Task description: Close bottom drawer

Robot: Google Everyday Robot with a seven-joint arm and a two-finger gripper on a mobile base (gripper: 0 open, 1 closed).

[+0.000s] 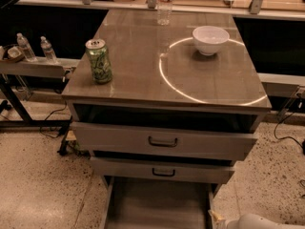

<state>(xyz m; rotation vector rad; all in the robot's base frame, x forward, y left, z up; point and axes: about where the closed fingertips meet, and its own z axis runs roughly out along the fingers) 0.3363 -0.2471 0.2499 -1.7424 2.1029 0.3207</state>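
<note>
A: Where's the grey metal bottom drawer (157, 206)?

B: Pulled out at 6 o'clock of the grey metal bench (143, 87), lowest of three. Its long flat tray shows between its side rails. The front panel runs off the lower edge of view, so I can't see the handle.

A: Gripper?

B: The white gripper (220, 219) is at 5 o'clock, low in the corner, just beside the tray's right rail. Only a rounded white shell and a pale tip show. It's apart, but I can't tell whether it touches the rail.

A: The other drawers?

B: The wide grey top drawer (119, 140) has a dark bar handle at centre. It's partly out, with a dark gap above it. The narrower grey middle drawer (124, 168) sits right under it with a smaller handle, also slightly out.

A: What's on top?

B: A green drink can (98, 60) stands upright at 9 o'clock near the left edge. A white ceramic bowl (210, 39) is at 1 o'clock. A clear plastic bottle (164, 4) stands at 12 o'clock on the far edge. A bright ring of light (164, 78) lies across the right half, and the bowl sits on its far arc. The can is well apart from the bowl.

A: And around the bench?

B: Two small clear water bottles (25, 46) stand on a grey side shelf (33, 67) at 9 o'clock. The speckled stone floor (43, 185) is underneath.
</note>
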